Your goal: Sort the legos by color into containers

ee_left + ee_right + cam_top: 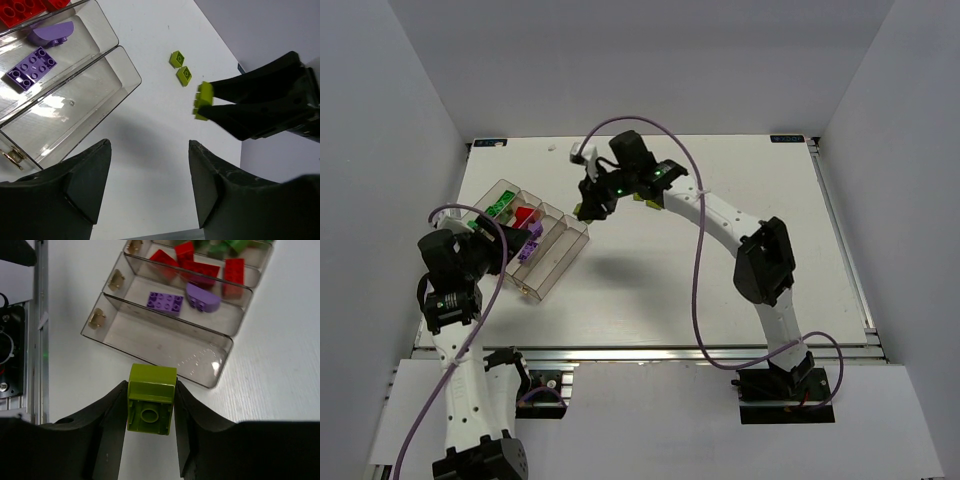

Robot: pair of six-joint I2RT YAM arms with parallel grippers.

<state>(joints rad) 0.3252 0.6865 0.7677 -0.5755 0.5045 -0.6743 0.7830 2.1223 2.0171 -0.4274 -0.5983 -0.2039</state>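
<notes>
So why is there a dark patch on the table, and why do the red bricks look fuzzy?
Top view: the dark patch is the right arm's shadow on the white table. Right wrist view: the red plastic bricks look blurry, while the yellow-green brick is sharp.

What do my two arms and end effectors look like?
The left arm and right arm are white tubular links with black joint housings, each trailed by a purple cable. The left end effector and right end effector each carry two matte black wedge fingers.
</notes>
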